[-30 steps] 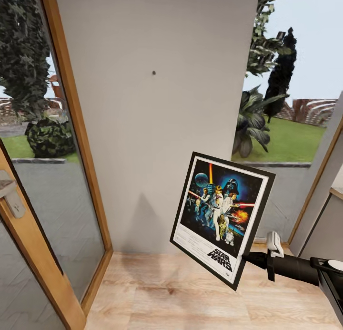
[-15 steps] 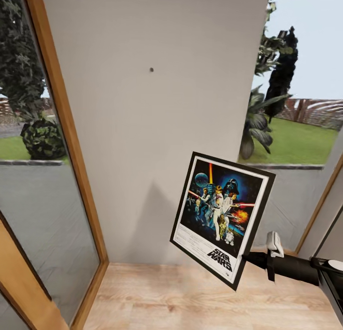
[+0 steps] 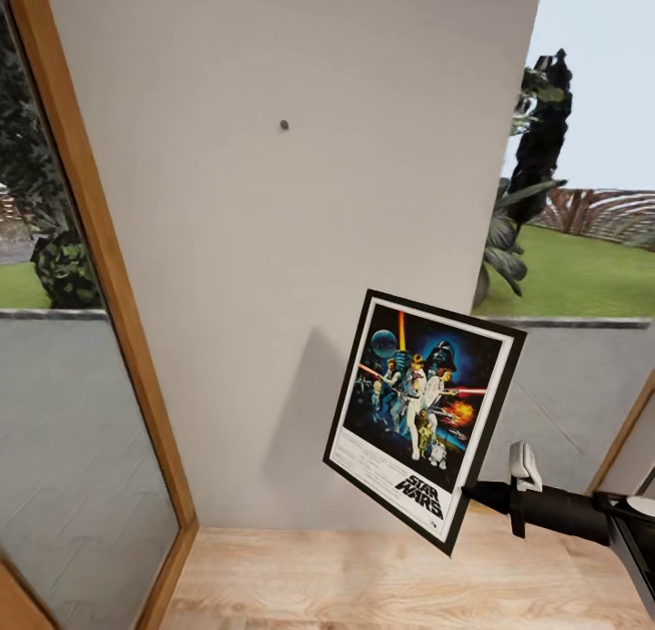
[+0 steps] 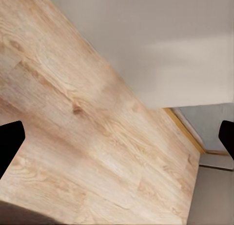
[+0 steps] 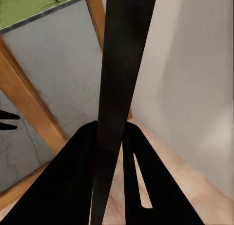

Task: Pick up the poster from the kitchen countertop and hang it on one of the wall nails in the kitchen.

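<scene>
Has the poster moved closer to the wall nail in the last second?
Cannot tell for sure. The poster keeps its place in the head view while the wall nail and door frame slide left: the camera moved, likely carrying the poster along.

Right arm reaching in from 4 o'clock of the head view, forearm nearly level, pointing toward 9 o'clock. Right gripper (image 3: 466, 493) clamped on the lower right edge of the poster (image 3: 420, 414), fingers (image 5: 83, 186) pressed on either side of its thin black frame. Left gripper (image 4: 117, 139) spread wide, fingertips at opposite edges, holding nothing.
</scene>
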Robot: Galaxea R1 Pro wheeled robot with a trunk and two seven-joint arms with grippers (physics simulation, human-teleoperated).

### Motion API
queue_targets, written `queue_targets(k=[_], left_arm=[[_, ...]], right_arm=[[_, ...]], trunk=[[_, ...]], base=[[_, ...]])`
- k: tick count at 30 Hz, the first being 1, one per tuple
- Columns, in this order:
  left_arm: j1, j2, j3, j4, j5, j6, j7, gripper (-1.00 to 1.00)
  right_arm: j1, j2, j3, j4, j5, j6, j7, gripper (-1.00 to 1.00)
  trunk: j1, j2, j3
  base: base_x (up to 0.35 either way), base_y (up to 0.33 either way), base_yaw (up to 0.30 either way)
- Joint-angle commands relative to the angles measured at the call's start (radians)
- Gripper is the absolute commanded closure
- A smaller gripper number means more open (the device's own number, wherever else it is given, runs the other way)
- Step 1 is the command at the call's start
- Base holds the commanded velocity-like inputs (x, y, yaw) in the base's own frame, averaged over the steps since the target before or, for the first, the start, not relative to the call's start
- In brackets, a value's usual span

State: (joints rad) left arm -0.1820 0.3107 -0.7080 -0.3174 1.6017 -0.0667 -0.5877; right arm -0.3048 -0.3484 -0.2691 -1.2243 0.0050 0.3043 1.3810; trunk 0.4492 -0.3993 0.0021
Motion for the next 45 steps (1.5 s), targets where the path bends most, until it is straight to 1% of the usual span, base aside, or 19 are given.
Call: queue_targets(k=[1, 4, 6, 7, 12, 13, 15, 16, 20, 24, 28, 33, 35, 37, 39, 40, 43, 44, 45], left_arm=[[-0.001, 0.0, -0.008, 0.0, 0.006, -0.007, -0.001, -1.0], [-0.001, -0.007, -0.008, 0.004, 0.007, -0.007, -0.001, -1.0], [-0.001, -0.027, -0.008, 0.033, 0.008, -0.007, -0.001, -1.0], [-0.001, -0.059, -0.008, 0.082, 0.008, -0.009, -0.002, -1.0], [-0.001, -0.111, -0.007, 0.161, 0.008, -0.052, -0.003, -1.0], [-0.001, -0.13, -0.006, 0.202, 0.009, -0.085, -0.004, -1.0], [-0.001, -0.133, -0.005, 0.224, 0.009, -0.089, -0.007, -1.0], [-0.001, -0.134, -0.005, 0.234, 0.009, -0.09, -0.008, -1.0], [-0.001, -0.134, -0.005, 0.238, 0.009, -0.091, -0.009, -1.0], [-0.001, -0.137, -0.005, 0.239, 0.009, -0.091, -0.009, -1.0], [-0.001, -0.137, -0.005, 0.239, 0.009, -0.09, -0.009, -1.0], [-0.001, -0.137, -0.005, 0.239, 0.008, -0.09, -0.009, -1.0], [-0.001, -0.137, -0.005, 0.239, 0.008, -0.09, -0.009, -1.0], [-0.001, -0.137, -0.005, 0.239, 0.008, -0.09, -0.009, -1.0], [-0.001, -0.137, -0.005, 0.239, 0.008, -0.09, -0.009, -1.0], [-0.001, -0.137, -0.005, 0.239, 0.008, -0.089, -0.009, -1.0], [-0.001, -0.137, -0.005, 0.239, 0.007, -0.088, -0.01, -1.0], [-0.001, -0.137, -0.004, 0.239, 0.007, -0.088, -0.01, -1.0], [-0.001, -0.137, -0.004, 0.239, 0.007, -0.088, -0.01, -1.0]], right_arm=[[-0.001, 0.0, -0.001, -0.001, -0.001, 0.015, 0.01, 1.0], [0.0, 0.0, -0.001, -0.001, -0.002, 0.015, 0.013, 1.0], [0.0, 0.0, 0.0, -0.004, -0.002, 0.015, 0.015, 1.0], [0.0, 0.0, 0.001, -0.013, -0.002, 0.017, 0.019, 1.0], [0.0, 0.003, 0.002, -0.031, -0.002, 0.018, 0.025, 1.0], [0.0, 0.022, 0.003, -0.04, -0.001, 0.022, 0.027, 1.0], [-0.001, 0.024, 0.019, -0.064, -0.001, 0.03, 0.027, 1.0], [-0.005, 0.026, 0.05, -0.15, -0.001, 0.098, 0.024, 1.0], [-0.035, 0.026, 0.066, -0.218, 0.0, 0.212, 0.023, 1.0], [-0.129, 0.026, 0.136, -0.251, 0.0, 0.283, 0.024, 1.0], [-0.253, 0.026, 0.207, -0.259, 0.001, 0.408, 0.024, 1.0], [-0.364, 0.026, 0.261, -0.26, 0.001, 0.457, 0.024, 1.0], [-0.425, 0.026, 0.294, -0.26, 0.001, 0.508, 0.025, 1.0], [-0.547, 0.028, 0.324, -0.26, -0.001, 0.576, 0.027, 1.0], [-0.587, 0.033, 0.338, -0.259, -0.002, 0.591, 0.027, 1.0], [-0.699, 0.063, 0.39, -0.256, -0.003, 0.656, 0.03, 1.0], [-0.763, 0.095, 0.411, -0.244, -0.003, 0.675, 0.031, 1.0], [-0.835, 0.15, 0.425, -0.212, -0.002, 0.687, 0.032, 1.0], [-0.846, 0.163, 0.428, -0.205, -0.002, 0.688, 0.032, 1.0]], trunk=[[0.001, -0.001, 0.0], [0.001, -0.001, 0.0], [0.001, -0.001, 0.0], [0.001, -0.001, 0.0], [0.001, -0.001, 0.0], [0.001, -0.001, 0.0], [0.001, -0.001, 0.0], [0.001, -0.001, 0.0], [0.001, -0.001, 0.0], [0.001, -0.001, 0.0], [0.001, -0.001, 0.0], [0.001, -0.001, 0.0], [0.001, -0.001, 0.0], [0.001, -0.001, 0.0], [0.001, -0.001, 0.0], [0.001, -0.001, 0.0], [0.001, -0.001, 0.0], [0.001, -0.001, 0.0], [0.001, -0.001, 0.0]], base=[[0.17, 0.0, 0.0], [0.111, 0.0, 0.0], [0.05, 0.0, 0.0], [0.023, 0.0, 0.0], [0.012, 0.0, 0.0], [0.001, 0.0, 0.0], [0.0, 0.0, 0.0], [0.0, 0.0, 0.0], [0.0, 0.0, 0.0], [0.0, 0.0, 0.0], [0.0, 0.0, 0.0], [0.0, 0.0, 0.0], [0.0, 0.0, 0.0], [0.0, 0.0, 0.0], [0.0, 0.0, 0.0], [0.0, 0.0, 0.0], [0.0, 0.0, 0.0], [0.0, 0.0, 0.0], [0.0, 0.0, 0.0]])
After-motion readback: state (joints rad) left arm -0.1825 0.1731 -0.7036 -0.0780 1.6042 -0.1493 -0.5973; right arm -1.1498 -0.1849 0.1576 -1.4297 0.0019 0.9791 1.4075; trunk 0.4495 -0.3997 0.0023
